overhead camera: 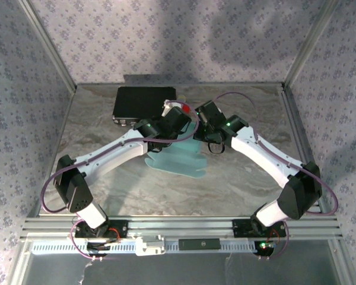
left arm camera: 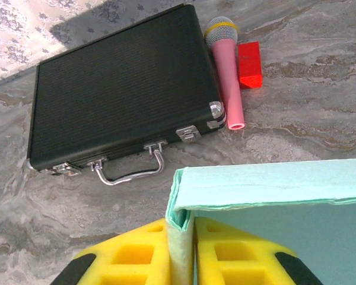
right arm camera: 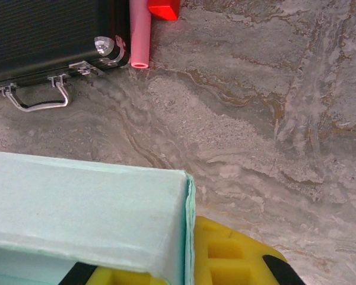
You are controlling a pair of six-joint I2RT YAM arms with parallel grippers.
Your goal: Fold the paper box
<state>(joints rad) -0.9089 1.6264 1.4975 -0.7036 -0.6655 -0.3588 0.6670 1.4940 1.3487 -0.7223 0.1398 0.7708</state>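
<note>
- Pale-blue card of the paper box (overhead camera: 179, 161) is seen mid-table, between the two arms and on the near side of the black case (overhead camera: 143, 102).
- Left gripper (left arm camera: 181, 252) is still part open around a vertical wall of the paper box; the card stands between both yellow pads (left arm camera: 139, 255).
- A folded top panel of the box (left arm camera: 273, 187) is seen running right from that corner, roughly level.
- Right gripper (right arm camera: 166, 270) appears clamped on the box's other end: one yellow pad (right arm camera: 225, 258) is pressed against the card edge, while the other is mostly hidden under the panel (right arm camera: 83, 208).
- Whether the box is resting on the marble-pattern table (overhead camera: 243, 184) or lifted cannot be told.
- The case is lying flat, handle (left arm camera: 130, 173) towards the arms.
- A pink microphone (left arm camera: 228, 77) is laid just beside the case's right edge, with a red block (left arm camera: 250, 64) touching it on the far side.
</note>
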